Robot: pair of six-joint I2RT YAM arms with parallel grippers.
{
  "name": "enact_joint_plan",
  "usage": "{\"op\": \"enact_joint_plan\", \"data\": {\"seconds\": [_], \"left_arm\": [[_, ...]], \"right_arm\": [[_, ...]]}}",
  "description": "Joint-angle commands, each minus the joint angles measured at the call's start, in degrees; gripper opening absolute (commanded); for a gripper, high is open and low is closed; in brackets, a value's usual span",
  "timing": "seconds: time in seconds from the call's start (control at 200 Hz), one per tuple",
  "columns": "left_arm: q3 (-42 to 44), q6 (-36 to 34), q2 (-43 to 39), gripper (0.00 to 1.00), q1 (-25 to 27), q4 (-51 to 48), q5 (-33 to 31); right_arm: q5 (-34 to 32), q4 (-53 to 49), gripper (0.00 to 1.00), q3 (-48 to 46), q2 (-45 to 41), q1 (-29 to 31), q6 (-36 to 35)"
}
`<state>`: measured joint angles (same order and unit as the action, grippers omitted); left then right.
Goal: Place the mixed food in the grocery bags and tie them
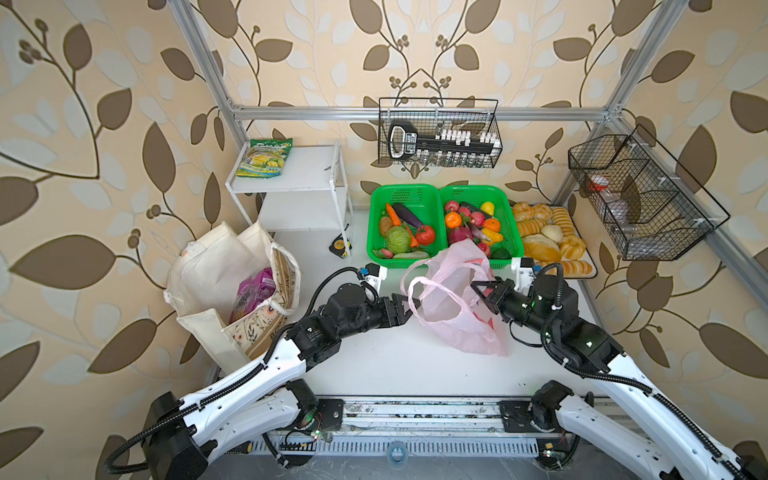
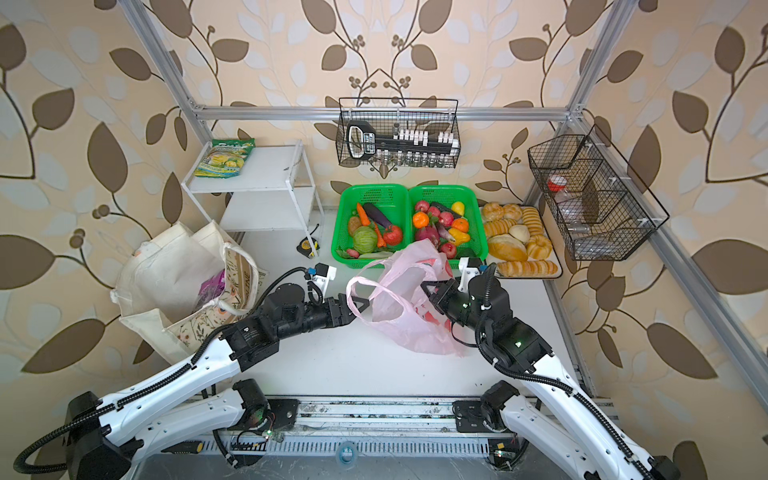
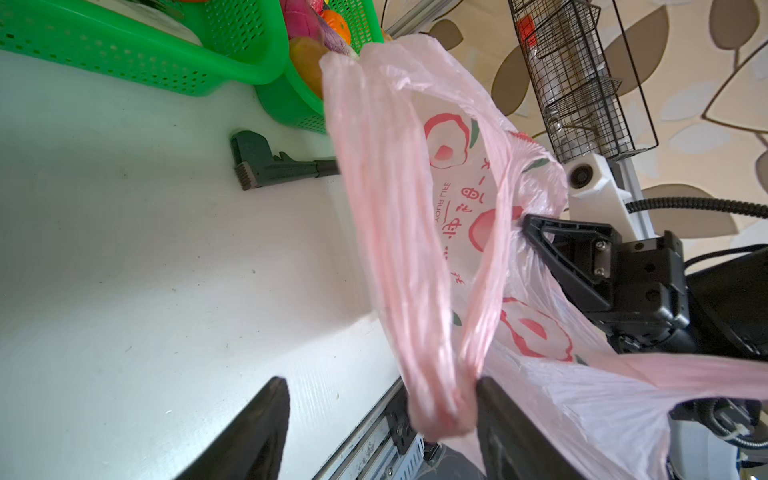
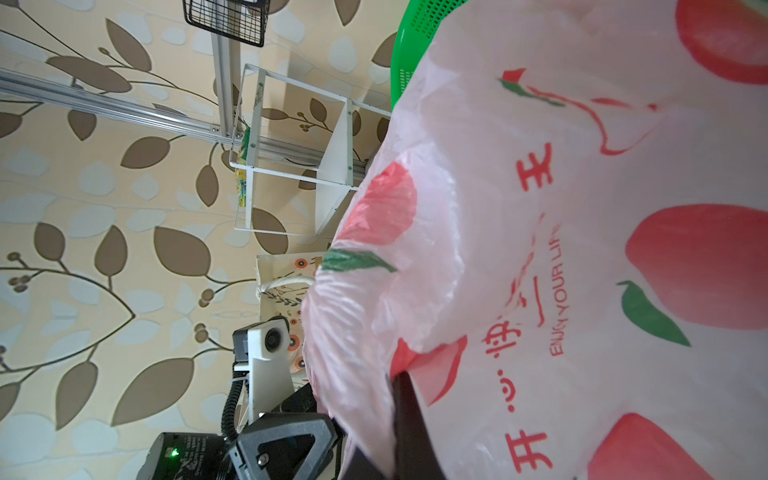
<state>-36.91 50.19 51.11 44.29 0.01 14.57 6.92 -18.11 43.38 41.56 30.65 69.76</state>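
Observation:
The thin pink plastic bag (image 1: 457, 324) (image 2: 409, 332) with red prints stands open mid-table. My right gripper (image 1: 478, 289) (image 2: 427, 288) is shut on its right-hand rim (image 4: 415, 291). My left gripper (image 1: 409, 309) (image 3: 380, 382) is open, and the bag's left handle loop (image 3: 390, 232) hangs between its jaws, against one finger. The cream canvas tote (image 1: 216, 274) (image 2: 166, 266) stands at the left with the purple grape-print packet (image 1: 253, 291) inside. The cabbage (image 1: 398, 240), tomato (image 1: 425, 235) and potato (image 1: 385, 225) lie in the left green basket (image 1: 372, 249).
A second green basket (image 1: 513, 232) of fruit sits behind the pink bag, with a tray of bread rolls (image 1: 548, 239) to its right. A white shelf (image 1: 299, 170) carries a yellow-green snack packet (image 1: 264, 158). Wire baskets (image 1: 440, 133) (image 1: 636, 195) hang on the frame.

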Motion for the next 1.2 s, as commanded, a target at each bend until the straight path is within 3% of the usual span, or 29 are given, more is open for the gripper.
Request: {"op": "enact_joint_plan", "data": {"seconds": [0.0,0.135,0.24,0.36,0.67,0.83,0.945,1.085,1.195], "left_arm": [[0.35,2.82,0.48,0.74,0.36,8.38,1.02],[-3.51,0.12,6.59,0.85,0.36,10.98,6.59],[-3.14,1.02,7.39,0.91,0.36,14.34,5.41],[-2.10,-0.17,5.47,0.90,0.36,15.99,2.68],[-4.08,0.96,11.09,0.58,0.36,15.99,4.70],[-6.92,-0.25,12.48,0.26,0.36,12.04,2.66],[-6.97,-0.95,9.88,0.00,0.36,5.62,-5.15],[-5.34,-1.81,4.60,0.00,0.36,-0.34,-14.51],[-5.26,-2.86,2.77,0.00,0.36,-3.71,-17.51]], "right_arm": [[0.76,2.07,0.00,-1.12,-0.88,-0.47,1.81],[1.45,2.71,0.00,-1.10,-0.73,-0.42,2.19],[1.64,2.88,0.00,-1.19,-0.77,-0.64,2.22],[1.94,2.53,0.00,-1.65,-1.00,-1.03,2.27],[4.25,5.80,0.00,-2.01,-0.63,-1.10,3.46],[4.43,2.90,0.00,-0.96,-0.59,-1.12,0.88],[-0.01,-6.46,0.00,1.41,-1.18,-1.17,-3.81],[-11.63,-23.94,0.00,6.35,-1.33,-1.12,-10.48],[-14.62,-29.11,0.00,8.50,-1.91,-1.12,-13.19]]}}
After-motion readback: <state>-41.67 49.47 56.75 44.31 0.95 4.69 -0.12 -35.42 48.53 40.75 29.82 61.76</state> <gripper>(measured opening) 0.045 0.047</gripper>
